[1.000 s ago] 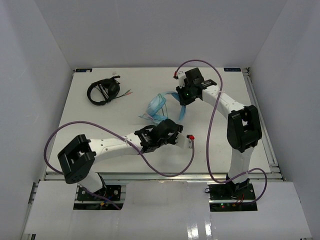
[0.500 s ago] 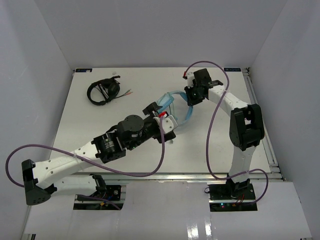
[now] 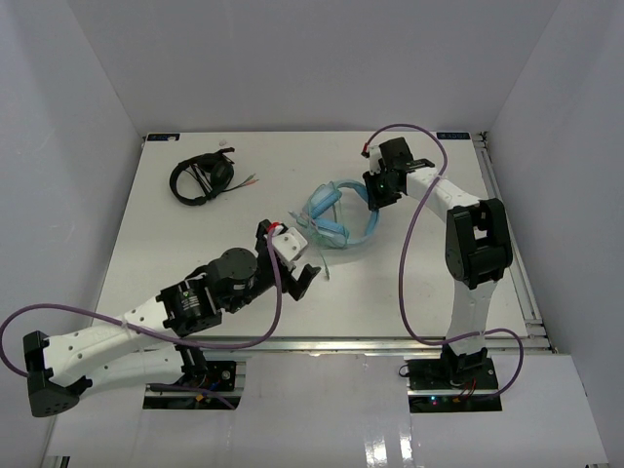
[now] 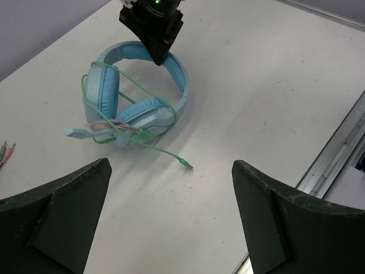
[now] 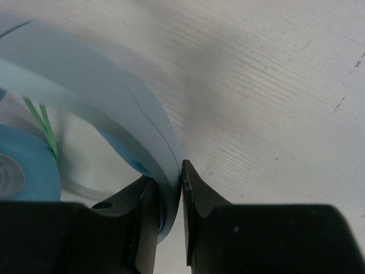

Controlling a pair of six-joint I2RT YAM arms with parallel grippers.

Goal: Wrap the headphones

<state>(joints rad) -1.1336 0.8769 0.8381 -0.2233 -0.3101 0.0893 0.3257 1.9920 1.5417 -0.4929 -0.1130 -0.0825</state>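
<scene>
The light blue headphones (image 3: 341, 216) lie on the white table, right of centre. Their pale green cable (image 4: 122, 85) loops round the ear cups, and its free plug end (image 4: 188, 166) trails on the table. My right gripper (image 3: 376, 194) is shut on the headband (image 5: 114, 97), which is pinched between the fingertips of that gripper (image 5: 181, 171). My left gripper (image 3: 286, 253) hovers open just in front of the headphones. In the left wrist view that gripper (image 4: 171, 165) has only bare table between its fingers, short of the plug.
Black headphones (image 3: 202, 178) lie at the back left, and their plugs (image 4: 5, 150) show at the left border of the left wrist view. The table's metal rail (image 4: 336, 154) runs along the right side.
My left gripper has opened wide and drawn back from the headphones toward the near left. The right gripper keeps its hold on the headband, which has shifted slightly right.
</scene>
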